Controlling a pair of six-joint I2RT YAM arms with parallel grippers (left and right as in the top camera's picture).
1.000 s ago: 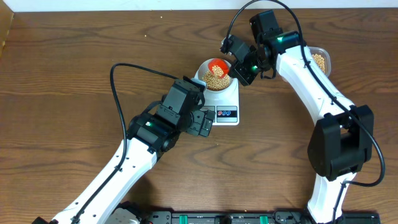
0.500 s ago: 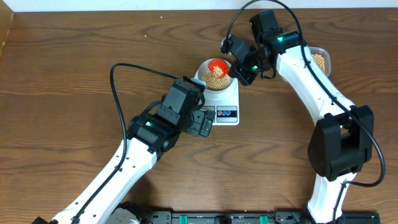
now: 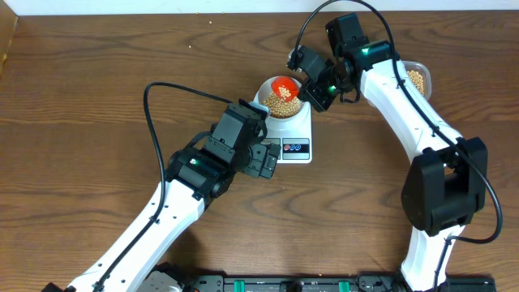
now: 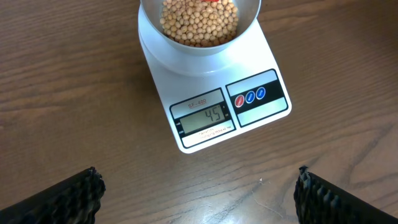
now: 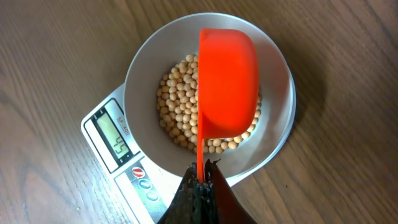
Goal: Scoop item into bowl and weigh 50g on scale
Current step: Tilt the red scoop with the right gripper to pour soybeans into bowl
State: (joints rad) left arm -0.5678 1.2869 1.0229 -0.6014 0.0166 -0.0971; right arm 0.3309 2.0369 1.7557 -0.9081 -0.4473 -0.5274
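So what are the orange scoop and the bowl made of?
The scoop looks like plastic: one even orange-red colour, smooth with a soft sheen. The bowl is pale, smooth and matte, probably plastic, though ceramic cannot be ruled out from its look.

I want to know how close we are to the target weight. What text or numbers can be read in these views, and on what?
"45": on the LCD display of the scale.
"SF-400": small label just above the display, barely legible.
The fine print under the display and the marks on the buttons are too small to read.
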